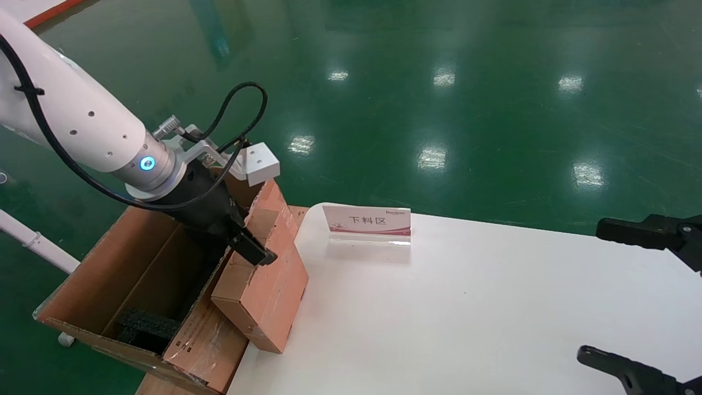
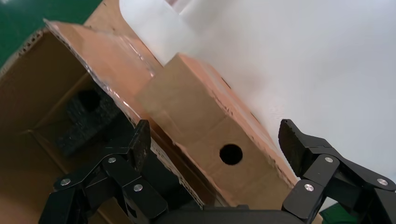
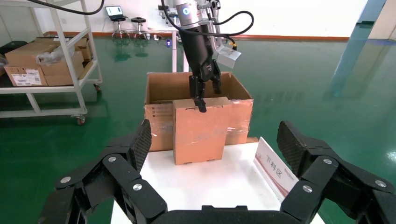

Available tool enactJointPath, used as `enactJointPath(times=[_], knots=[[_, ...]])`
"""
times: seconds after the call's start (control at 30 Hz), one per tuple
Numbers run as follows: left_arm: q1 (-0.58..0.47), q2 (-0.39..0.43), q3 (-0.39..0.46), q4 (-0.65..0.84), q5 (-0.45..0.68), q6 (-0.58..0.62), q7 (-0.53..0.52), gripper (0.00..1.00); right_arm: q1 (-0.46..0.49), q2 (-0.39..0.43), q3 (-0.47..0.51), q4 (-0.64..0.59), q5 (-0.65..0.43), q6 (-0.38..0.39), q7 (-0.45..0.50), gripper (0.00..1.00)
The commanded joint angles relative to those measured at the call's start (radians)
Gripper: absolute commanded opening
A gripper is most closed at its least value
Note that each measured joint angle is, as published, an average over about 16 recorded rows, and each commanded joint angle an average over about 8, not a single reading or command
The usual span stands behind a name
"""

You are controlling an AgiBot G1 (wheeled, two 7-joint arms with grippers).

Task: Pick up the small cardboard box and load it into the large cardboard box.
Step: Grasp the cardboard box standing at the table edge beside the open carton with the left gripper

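Left tool point(image 1: 249, 249) sits at the top edge of the small cardboard box point(image 1: 269, 274), fingers spread either side of that edge, not clamped; left wrist view shows the jaws wide with the box's holed narrow face between them. Small cardboard box stands on edge on the table point(image 1: 466, 307), leaning against the large cardboard box's point(image 1: 109, 285) taped side. Black foam point(image 1: 145, 323) lies inside the large box. Sign point(image 1: 368, 224) stands near the small box. Right tool point(image 3: 212, 154) open, well apart from it.
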State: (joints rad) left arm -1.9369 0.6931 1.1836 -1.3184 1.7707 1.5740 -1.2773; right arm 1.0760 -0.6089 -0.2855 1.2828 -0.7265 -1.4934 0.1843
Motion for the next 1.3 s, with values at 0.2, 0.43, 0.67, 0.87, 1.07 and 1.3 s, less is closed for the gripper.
enactJointPath(times=[0.2,0.43,0.67,0.87,1.07,1.3], knots=[[-0.028,-0.004,0.063,0.004,-0.022,-0.004,-0.02,1.0,0.0,0.0,0.0,0.0,0.0,0.0,0.0,1.0],[-0.036,-0.001,0.109,0.012,-0.041,-0.011,-0.035,1.0,0.0,0.0,-0.001,0.0,0.001,0.0,0.0,1.0],[-0.034,0.003,0.137,0.029,-0.06,-0.017,-0.043,1.0,0.0,0.001,-0.001,0.0,0.001,0.001,-0.001,1.0],[-0.027,0.008,0.154,0.051,-0.07,-0.023,-0.044,1.0,0.0,0.001,-0.002,0.0,0.001,0.001,-0.001,1.0],[-0.021,0.011,0.162,0.072,-0.079,-0.034,-0.042,1.0,0.0,0.001,-0.002,0.0,0.002,0.001,-0.001,1.0],[-0.02,0.01,0.164,0.083,-0.08,-0.048,-0.045,1.0,0.0,0.001,-0.002,0.0,0.002,0.001,-0.001,1.0]])
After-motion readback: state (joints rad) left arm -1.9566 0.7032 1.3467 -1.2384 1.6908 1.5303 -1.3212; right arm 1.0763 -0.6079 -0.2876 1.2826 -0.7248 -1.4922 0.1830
